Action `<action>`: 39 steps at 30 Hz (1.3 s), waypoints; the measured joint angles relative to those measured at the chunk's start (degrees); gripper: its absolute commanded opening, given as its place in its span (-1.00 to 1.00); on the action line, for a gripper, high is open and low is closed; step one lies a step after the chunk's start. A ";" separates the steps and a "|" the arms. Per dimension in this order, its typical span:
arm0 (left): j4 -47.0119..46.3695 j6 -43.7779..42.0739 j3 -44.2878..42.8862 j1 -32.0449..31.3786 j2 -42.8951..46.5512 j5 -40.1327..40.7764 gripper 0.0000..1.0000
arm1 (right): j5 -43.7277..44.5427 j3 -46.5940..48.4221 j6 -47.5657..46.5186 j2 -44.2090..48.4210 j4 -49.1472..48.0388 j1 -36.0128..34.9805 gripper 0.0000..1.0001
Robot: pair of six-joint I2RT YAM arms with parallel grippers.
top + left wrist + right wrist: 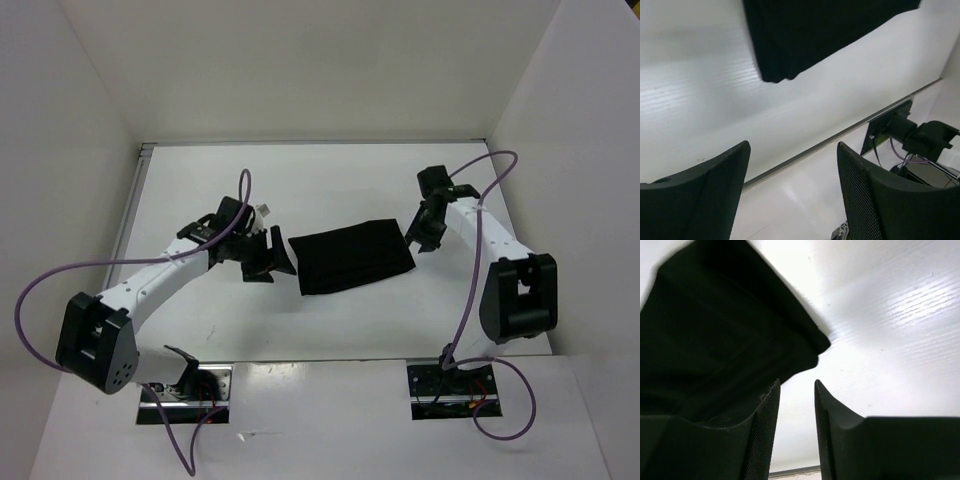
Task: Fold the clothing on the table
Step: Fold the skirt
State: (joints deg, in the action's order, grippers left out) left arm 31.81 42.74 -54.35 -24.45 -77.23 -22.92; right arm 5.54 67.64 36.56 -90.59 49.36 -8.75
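- Clothing (356, 256): folded black rectangle, flat on table (330, 180), mid-scene.
- Left jaws: spread wide, empty, just left of it.
- Right jaws: narrowly parted, seemingly empty, at its right edge.

The left arm (150, 285) is angling forward and inward from its base, the left gripper (275, 255) pointing toward the centre, its fingers (720, 190) standing wide apart and empty. The right arm (495, 250) is bending inward, the right gripper (425, 238) tilting down, its fingers (765, 430) parted by a narrow gap, gripping nothing.

1 garment (355, 256), 2 pincers (280, 256) (416, 238), 1 table (330, 180)
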 measured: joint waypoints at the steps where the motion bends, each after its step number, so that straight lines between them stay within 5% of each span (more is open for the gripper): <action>1: 0.02 0.02 -0.83 0.02 0.61 0.26 0.54 | 0.07 0.57 -0.13 1.27 0.37 0.00 -0.18; 8: -5.86 -0.35 -6.93 1.31 -6.93 0.74 0.47 | 0.13 5.62 -2.38 -3.82 0.94 0.00 -0.20; 12: -12.39 0.15 -9.14 1.60 -15.41 -1.29 -0.11 | -0.83 8.02 -3.65 -10.43 0.44 -0.44 -0.20; 18: -18.10 1.09 -13.55 0.17 -26.03 -4.85 -0.66 | -1.46 10.40 -4.98 -16.28 -0.72 -1.64 -0.20; 35: -14.40 -0.72 -13.81 2.40 -34.01 1.77 -0.71 | -1.01 4.22 -2.05 -18.21 -5.44 -5.40 -0.20; 39: -13.42 -1.44 -14.80 4.26 -33.59 3.23 -0.24 | -2.54 1.77 -0.35 -16.24 -5.88 -7.74 -0.20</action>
State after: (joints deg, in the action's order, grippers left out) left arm 18.39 41.30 -69.14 -20.18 -110.83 -19.68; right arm 3.01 69.41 36.21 -106.83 43.48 -16.49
